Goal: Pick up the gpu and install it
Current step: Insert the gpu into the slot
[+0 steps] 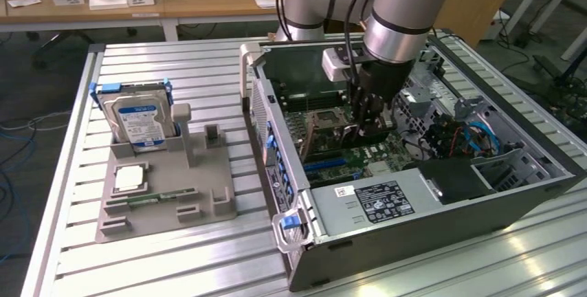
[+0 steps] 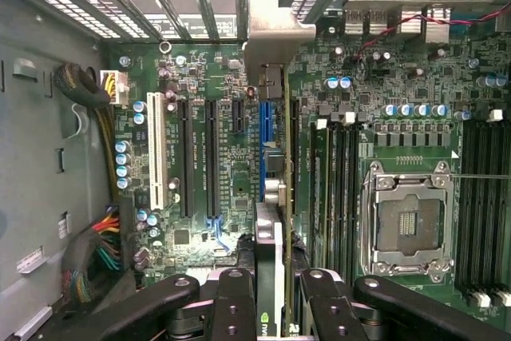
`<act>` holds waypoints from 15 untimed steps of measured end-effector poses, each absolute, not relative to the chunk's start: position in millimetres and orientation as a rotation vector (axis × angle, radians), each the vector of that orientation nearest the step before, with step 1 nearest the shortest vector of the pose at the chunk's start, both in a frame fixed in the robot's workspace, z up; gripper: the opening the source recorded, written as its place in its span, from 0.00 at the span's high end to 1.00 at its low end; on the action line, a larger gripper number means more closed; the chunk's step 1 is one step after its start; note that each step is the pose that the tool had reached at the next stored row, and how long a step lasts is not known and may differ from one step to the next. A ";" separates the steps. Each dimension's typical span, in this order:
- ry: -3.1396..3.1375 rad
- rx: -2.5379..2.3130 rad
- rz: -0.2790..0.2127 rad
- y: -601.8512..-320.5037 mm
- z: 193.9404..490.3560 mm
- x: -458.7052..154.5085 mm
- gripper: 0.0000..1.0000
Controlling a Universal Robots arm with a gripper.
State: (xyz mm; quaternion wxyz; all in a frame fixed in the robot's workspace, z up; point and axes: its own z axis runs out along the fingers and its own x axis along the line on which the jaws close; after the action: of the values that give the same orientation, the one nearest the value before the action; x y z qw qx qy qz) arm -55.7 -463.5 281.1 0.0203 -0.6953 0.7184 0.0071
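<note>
Right now you're at the install step: the open PC case [image 1: 513,204] lies on its side on the slatted table [image 1: 183,262], and the arm reaches down into it. Over the motherboard [image 2: 215,77], the gripper [image 2: 271,297] is pinching the gpu [image 2: 275,197] edge-on, fingers [image 2: 235,309] clamped on either side of the card. It hangs above the blue slot [image 2: 263,137], not seated as far as you can judge. Next move calls for squaring card edge and bracket to that slot before pressing straight in.

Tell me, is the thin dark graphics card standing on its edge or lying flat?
On its edge. The thin dark graphics card stands edge-down between the gripper fingers, above the green motherboard.
</note>
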 end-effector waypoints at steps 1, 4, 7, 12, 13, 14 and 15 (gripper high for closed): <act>2.228 -2.157 0.022 -463.5 281.0 -55.9 0.73; 2.228 -2.156 0.022 -463.4 280.3 -60.2 0.73; 2.228 -2.156 0.022 -463.4 279.8 -65.2 0.73; 2.228 -2.157 0.022 -464.4 279.4 -69.4 0.73; 2.228 -2.156 0.022 -465.3 279.3 -69.5 0.73; 2.228 -2.156 0.022 -465.9 279.3 -69.5 0.73; 2.228 -2.156 0.022 -466.4 279.3 -69.5 0.73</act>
State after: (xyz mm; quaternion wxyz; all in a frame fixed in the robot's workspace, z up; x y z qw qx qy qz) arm -69.5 -466.4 279.3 0.0204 -0.6952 0.7185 0.0071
